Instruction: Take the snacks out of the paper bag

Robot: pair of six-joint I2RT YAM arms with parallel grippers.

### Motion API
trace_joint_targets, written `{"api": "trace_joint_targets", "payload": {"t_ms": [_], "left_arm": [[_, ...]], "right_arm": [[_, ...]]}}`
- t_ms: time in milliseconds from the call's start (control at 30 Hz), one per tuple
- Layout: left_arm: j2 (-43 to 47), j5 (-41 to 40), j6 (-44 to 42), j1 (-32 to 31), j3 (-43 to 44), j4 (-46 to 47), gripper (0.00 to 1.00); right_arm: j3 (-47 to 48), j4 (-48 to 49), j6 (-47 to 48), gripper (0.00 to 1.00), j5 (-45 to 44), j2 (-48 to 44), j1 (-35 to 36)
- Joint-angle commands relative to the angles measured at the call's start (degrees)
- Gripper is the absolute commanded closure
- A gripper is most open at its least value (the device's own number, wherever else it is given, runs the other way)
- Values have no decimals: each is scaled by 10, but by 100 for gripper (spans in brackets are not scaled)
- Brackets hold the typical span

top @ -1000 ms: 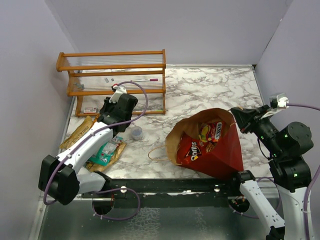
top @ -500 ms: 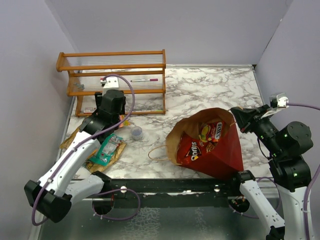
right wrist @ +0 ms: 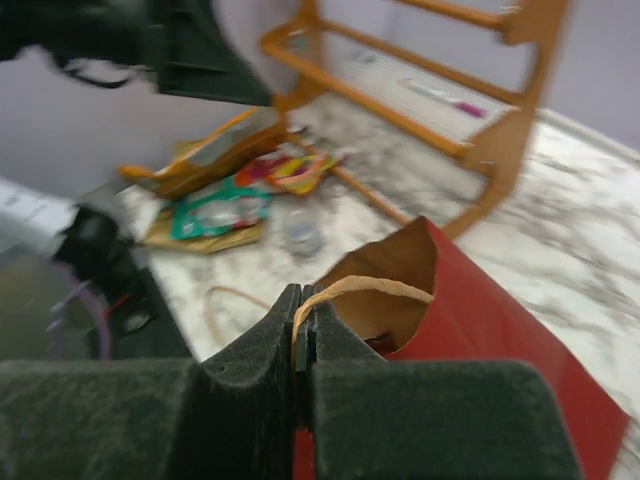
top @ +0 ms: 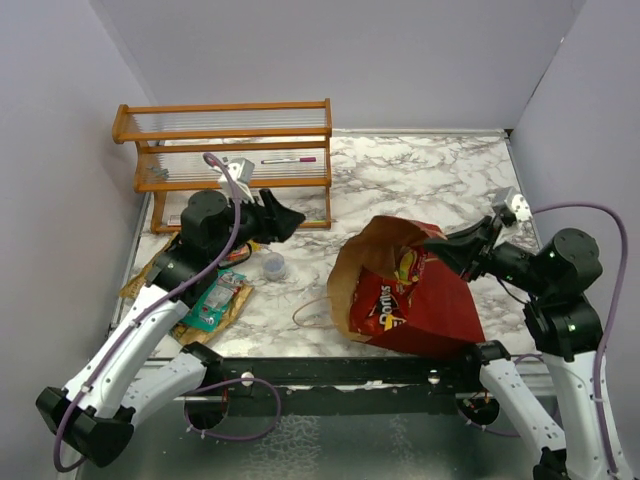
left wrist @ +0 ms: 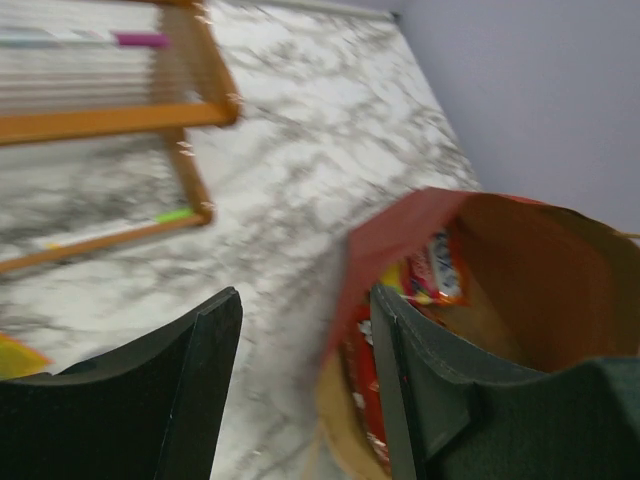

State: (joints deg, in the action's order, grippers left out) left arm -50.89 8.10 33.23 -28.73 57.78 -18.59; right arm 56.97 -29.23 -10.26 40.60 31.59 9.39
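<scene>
Dark red, the paper bag (top: pixel 440 305) sits tipped over at the right of the marble bench (top: pixel 420 175), mouth facing left, and we see only parts of the snacks (top: pixel 383 303) inside, the rest hidden by its wall. The right fingers (right wrist: pixel 300 305) are pinched tight on its twisted loop handle (right wrist: pixel 350 284). The left fingers (top: pixel 293 218) stand apart, holding nothing, near the wooden rack (top: pixel 230 108), their own view blurred.

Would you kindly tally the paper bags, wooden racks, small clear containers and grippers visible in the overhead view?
paper bag: 1
wooden rack: 1
small clear container: 1
grippers: 2 (left gripper, right gripper)
Total: 5
</scene>
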Motion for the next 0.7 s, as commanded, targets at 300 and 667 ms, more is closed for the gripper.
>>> {"api": "trace_joint_targets", "payload": {"t_ms": [300, 667], "left_arm": [[77, 33, 123, -231, -163, 140, 43], [-134, -305, 207, -465, -105, 4, 45]], "right_arm": [[-38, -11, -5, 98, 289, 30, 12], [-15, -34, 9, 98, 198, 3, 12]]}}
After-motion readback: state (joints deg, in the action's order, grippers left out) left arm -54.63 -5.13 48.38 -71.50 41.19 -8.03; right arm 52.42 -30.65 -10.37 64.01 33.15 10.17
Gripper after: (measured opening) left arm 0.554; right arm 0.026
